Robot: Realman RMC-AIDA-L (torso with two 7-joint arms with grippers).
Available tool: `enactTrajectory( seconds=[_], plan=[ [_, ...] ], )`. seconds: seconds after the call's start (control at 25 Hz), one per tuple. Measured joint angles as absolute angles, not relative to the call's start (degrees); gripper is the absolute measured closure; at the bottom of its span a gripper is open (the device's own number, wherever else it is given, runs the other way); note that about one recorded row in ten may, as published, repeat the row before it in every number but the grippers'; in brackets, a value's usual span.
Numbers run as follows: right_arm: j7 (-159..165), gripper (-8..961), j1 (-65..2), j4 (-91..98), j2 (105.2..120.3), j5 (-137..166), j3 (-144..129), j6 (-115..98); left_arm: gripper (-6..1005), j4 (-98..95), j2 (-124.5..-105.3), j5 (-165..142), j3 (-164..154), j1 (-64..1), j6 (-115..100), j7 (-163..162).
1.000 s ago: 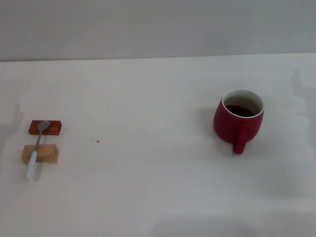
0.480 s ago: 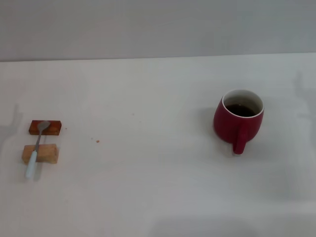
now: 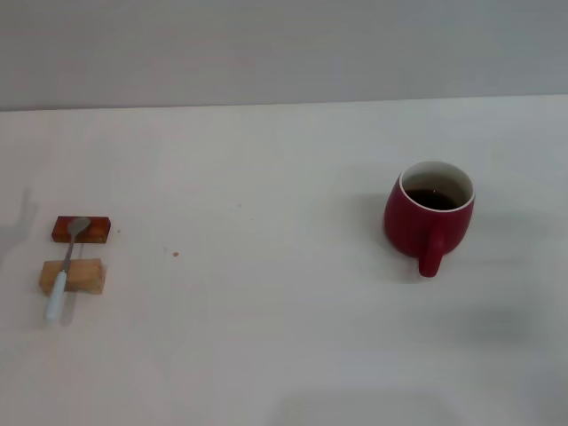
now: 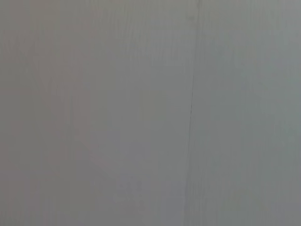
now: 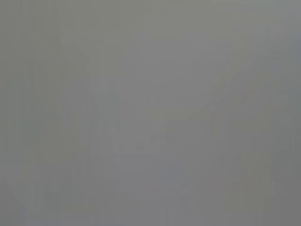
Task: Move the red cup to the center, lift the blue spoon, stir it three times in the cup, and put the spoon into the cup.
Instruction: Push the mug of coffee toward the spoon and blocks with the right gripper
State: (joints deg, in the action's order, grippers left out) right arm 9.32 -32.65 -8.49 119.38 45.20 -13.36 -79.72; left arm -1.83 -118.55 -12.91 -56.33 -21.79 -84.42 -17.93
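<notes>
With neither pincer in sight, their state unknowable, the dark red rounded ceramic mug [image 3: 428, 216] standing right on the white counter [image 3: 284, 337] could slop its dark liquid if shoved centreward carelessly.

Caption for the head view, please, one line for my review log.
Red cup with dark liquid stands right of center; blue spoon rests across two small blocks at left; no grippers in view.

Head camera looks forward and down across the white table [image 3: 266, 337] — both wrist cameras face only plain grey surface.
</notes>
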Motion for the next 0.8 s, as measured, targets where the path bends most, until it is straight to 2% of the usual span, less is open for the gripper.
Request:
enactTrajectory(
  seconds=[0.2,0.44,0.64,0.8],
  plan=[
    [9.78,347,-28.71,-9.52,119.06,49.02,-13.53,-82.28,184,-1.77,-118.47,-12.92,-56.27,-22.08,-84.25,-17.93],
    [21.65,575,-27.07,-3.20,118.59,59.94,-13.54,-76.42,184,-1.78,-118.48,-12.92,-56.54,-22.60,-84.20,-17.93],
    [40.17,805,-26.73,8.41,118.57,77.03,-13.53,-69.25,183,-1.64,-118.58,-12.92,-56.57,-22.99,-84.13,-17.93],
    [53.31,905,-28.05,16.92,118.42,91.49,-14.26,-66.24,183,-1.55,-118.63,-12.92,-56.61,-23.03,-84.11,-17.93]
  ],
)
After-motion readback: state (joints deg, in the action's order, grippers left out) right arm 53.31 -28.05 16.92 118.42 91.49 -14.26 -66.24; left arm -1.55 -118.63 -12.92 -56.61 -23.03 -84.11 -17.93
